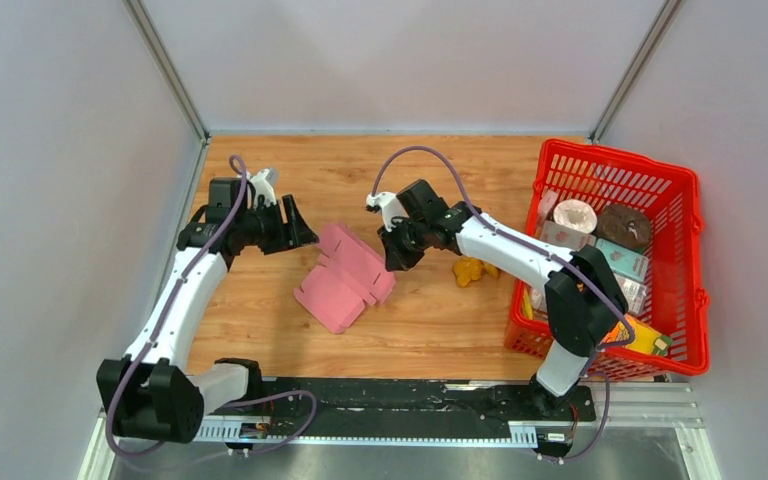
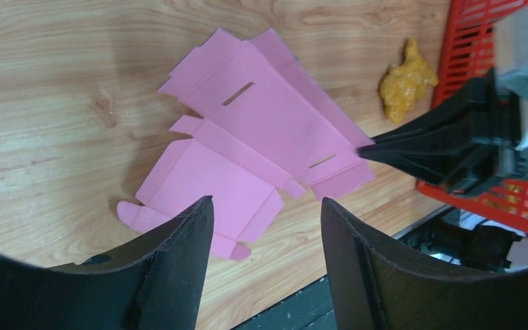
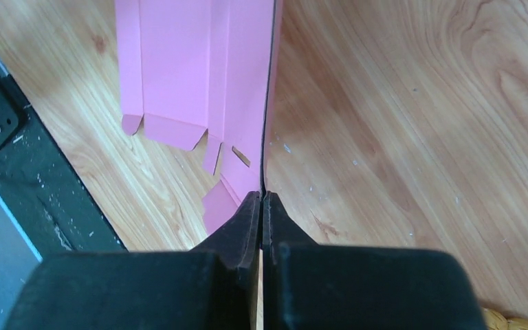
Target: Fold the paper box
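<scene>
The paper box (image 1: 345, 275) is a flat pink cut-out with flaps and slots, lying partly raised on the wooden table. In the left wrist view the paper box (image 2: 261, 130) spreads out below and beyond my left gripper (image 2: 267, 201), which is open, holds nothing, and hovers apart from the sheet. From above, my left gripper (image 1: 295, 225) sits just left of the sheet's far corner. My right gripper (image 1: 397, 262) is at the sheet's right edge. Its jaws (image 3: 262, 194) are pressed together on the thin edge of the paper box (image 3: 192, 69), which slopes down from the fingertips.
A red plastic mesh basket (image 1: 695, 250) with printed cartons and other goods stands at the right. A small yellow lump (image 1: 470, 270) lies on the wood between the right arm and the basket. The black base rail (image 1: 410, 395) runs along the near edge.
</scene>
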